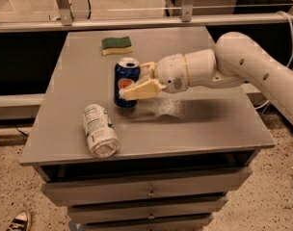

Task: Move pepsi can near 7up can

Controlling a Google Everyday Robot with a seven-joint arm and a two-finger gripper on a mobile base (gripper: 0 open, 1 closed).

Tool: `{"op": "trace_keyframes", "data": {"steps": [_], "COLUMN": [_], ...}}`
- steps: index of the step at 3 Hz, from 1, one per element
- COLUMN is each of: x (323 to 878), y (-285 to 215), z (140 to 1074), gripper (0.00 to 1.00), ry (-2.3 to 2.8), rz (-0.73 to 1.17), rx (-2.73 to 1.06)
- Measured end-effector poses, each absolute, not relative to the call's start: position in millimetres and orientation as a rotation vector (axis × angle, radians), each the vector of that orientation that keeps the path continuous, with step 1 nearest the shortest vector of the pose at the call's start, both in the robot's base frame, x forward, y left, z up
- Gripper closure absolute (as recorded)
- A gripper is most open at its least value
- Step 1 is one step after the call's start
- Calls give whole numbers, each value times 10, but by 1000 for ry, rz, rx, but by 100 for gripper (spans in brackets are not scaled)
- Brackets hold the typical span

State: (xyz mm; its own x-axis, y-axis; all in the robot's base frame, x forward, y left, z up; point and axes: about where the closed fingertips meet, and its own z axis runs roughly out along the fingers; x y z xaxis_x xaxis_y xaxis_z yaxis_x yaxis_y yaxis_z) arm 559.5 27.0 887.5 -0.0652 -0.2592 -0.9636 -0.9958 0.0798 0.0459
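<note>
Your claw (133, 81) is clamped on the pepsi can (124, 74) and holds it upright, low over the desk (209, 124). The 7up can (99, 130) lies on its side nearer the front edge, left of the claw and apart from it. A sponge (116, 45) sits beyond the claw.

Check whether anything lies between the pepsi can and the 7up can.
Nothing visible does. The gripper is closed on the upright pepsi can mid-table. The 7up can lies on its side toward the front left, with only bare table between them. The sponge sits at the back, out of the way.
</note>
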Motion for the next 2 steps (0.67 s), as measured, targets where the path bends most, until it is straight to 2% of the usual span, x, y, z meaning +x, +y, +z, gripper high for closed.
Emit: {"op": "trace_keyframes", "data": {"steps": [2], "x": [5509], "y": [397], "z": [8701], "gripper": [53], "ry": [1502], "rz": [1032], "rx": [-1370]}}
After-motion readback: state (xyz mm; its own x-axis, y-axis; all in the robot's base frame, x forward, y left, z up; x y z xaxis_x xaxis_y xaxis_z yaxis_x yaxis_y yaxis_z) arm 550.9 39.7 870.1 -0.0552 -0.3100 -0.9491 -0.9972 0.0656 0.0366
